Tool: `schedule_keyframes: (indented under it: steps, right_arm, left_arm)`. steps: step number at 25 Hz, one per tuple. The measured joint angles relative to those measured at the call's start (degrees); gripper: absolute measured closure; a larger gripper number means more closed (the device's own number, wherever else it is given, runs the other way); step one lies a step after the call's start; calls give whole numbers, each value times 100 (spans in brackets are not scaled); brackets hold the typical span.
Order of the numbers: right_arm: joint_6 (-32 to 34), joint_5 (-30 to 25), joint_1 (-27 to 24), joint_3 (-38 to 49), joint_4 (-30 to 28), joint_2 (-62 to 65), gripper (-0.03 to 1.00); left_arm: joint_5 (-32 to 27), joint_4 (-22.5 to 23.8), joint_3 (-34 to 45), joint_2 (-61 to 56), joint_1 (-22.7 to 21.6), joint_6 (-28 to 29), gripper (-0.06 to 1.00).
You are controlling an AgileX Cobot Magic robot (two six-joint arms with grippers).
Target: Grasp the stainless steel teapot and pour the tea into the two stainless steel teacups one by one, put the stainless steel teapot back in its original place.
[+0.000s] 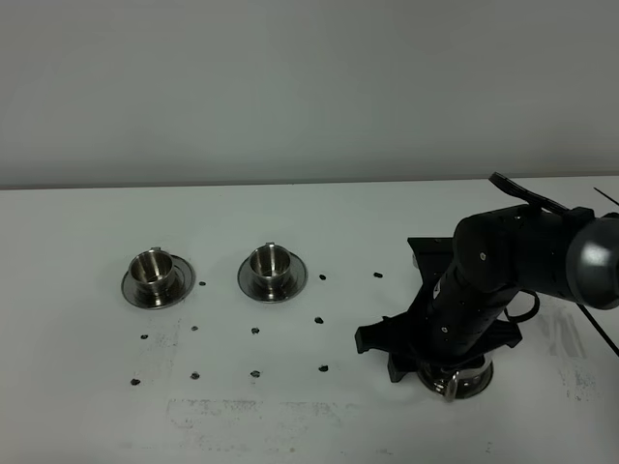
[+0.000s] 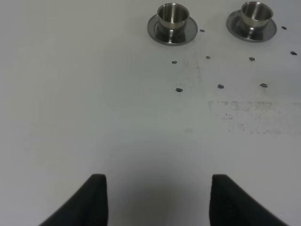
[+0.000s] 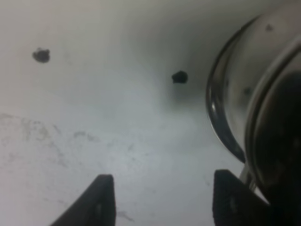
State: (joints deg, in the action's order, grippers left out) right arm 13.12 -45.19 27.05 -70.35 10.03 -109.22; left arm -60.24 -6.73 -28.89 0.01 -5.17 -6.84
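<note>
The two stainless steel teacups [image 1: 155, 272] [image 1: 270, 265] stand on round saucers at the left of the table; the left wrist view shows them too [image 2: 172, 15] [image 2: 256, 12]. The stainless steel teapot [image 1: 456, 379] sits near the front right, mostly hidden under my right arm [image 1: 484, 290]. In the right wrist view the teapot [image 3: 270, 113] fills one side, over a shiny rim, its original place [image 3: 217, 110]. My right gripper [image 3: 160, 190] is open, with one finger [image 3: 233, 197] close beside the pot and only table between the jaws. My left gripper [image 2: 157, 186] is open over bare table.
Small dark marks dot the white table [image 1: 319, 222] between the cups and the teapot, with a scuffed patch near the front edge. A pale wall runs along the back. The left arm is outside the exterior view.
</note>
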Motion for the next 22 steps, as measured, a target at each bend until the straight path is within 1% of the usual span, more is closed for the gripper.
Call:
schedule_keyframes:
  steps: [8, 14, 18, 22]
  right_arm:
    - [-1, -105, 24, 0, -11, 57, 49]
    - [-81, -144, 228, 0, 12, 718, 49]
    - [-88, -463, 199, 0, -186, 1118, 49]
    - [17, -930, -41, 0, -487, 1324, 49]
  left_arm:
    - [0, 0, 0, 0, 0, 0, 41]
    - [0, 0, 0, 0, 0, 0, 41]
    - [0, 0, 0, 0, 0, 0, 41]
    - [0, 0, 0, 0, 0, 0, 41]
